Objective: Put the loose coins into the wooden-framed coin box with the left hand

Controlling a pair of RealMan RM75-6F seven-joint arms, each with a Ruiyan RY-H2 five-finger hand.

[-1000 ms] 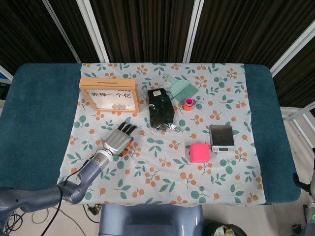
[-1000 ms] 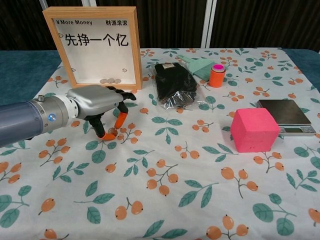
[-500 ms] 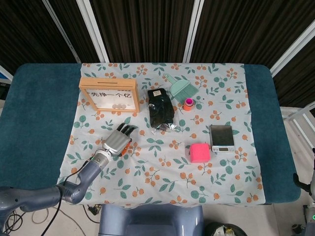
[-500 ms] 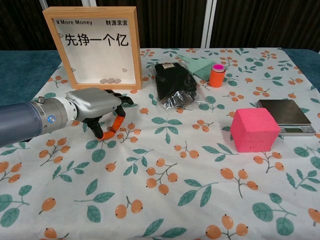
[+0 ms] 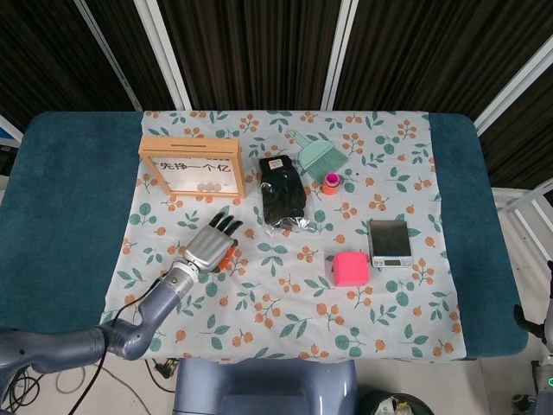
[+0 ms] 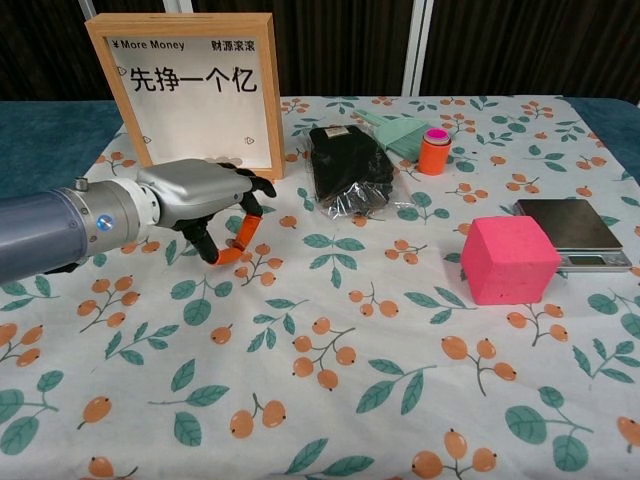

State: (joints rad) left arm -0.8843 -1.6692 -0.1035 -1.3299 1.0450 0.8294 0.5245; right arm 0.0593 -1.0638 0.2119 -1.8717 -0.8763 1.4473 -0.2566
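Judging from the curled pose of the left hand, the pick-up step is taken to be in hand: the fingers are bent inward and downward toward the floral cloth at the left of the chest view, just in front of the wooden-framed coin box. Whether a coin is pinched between the orange tips cannot be told; nothing is plainly shown there, and no loose coin is made out on the cloth around the hand. A few coins are seen lying inside the box at the bottom of its window. The box is stood upright at the upper left of the frame, near the hand. If a coin is held, the next move is judged to call for a lift to the top edge of the frame, where a slot is faintly seen in the head view, and a careful alignment before release. "¥More Money" and Chinese characters, including "先挣一个亿", are read on the box face. The right hand is partly shown at the right edge of the head view.
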